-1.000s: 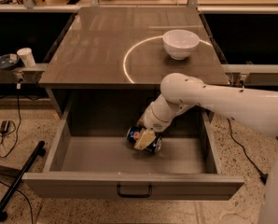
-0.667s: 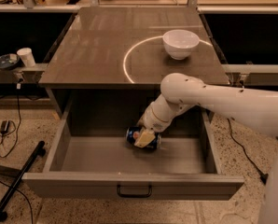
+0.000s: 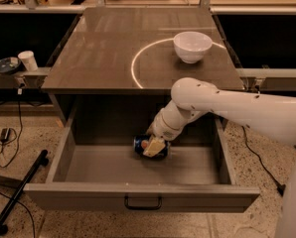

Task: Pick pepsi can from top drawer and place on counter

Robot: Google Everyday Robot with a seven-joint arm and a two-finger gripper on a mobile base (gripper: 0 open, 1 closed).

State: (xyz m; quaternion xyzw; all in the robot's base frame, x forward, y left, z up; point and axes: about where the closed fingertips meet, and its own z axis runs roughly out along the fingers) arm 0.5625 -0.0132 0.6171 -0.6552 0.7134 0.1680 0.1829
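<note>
The top drawer [image 3: 138,195] is pulled out, with a dark bar handle [image 3: 143,203] on its front. The pepsi can [image 3: 141,144], dark blue, lies on its side on the drawer floor near the back middle. My gripper [image 3: 154,147] reaches down into the drawer from the right on the white arm [image 3: 227,105]. It is closed around the can, with one tan finger pad [image 3: 154,146] across the can's front. The can rests at floor level. The counter [image 3: 113,48] above has a pale circular arc [image 3: 134,66].
A white bowl [image 3: 192,46] stands on the counter at the right, on the arc. A white cup [image 3: 27,60] and a dark dish [image 3: 6,65] sit on a shelf to the left. A black pole [image 3: 19,192] and cables lie on the floor at left.
Almost nothing has moved. The gripper stays at the can in the drawer, and the can has shifted at most slightly.
</note>
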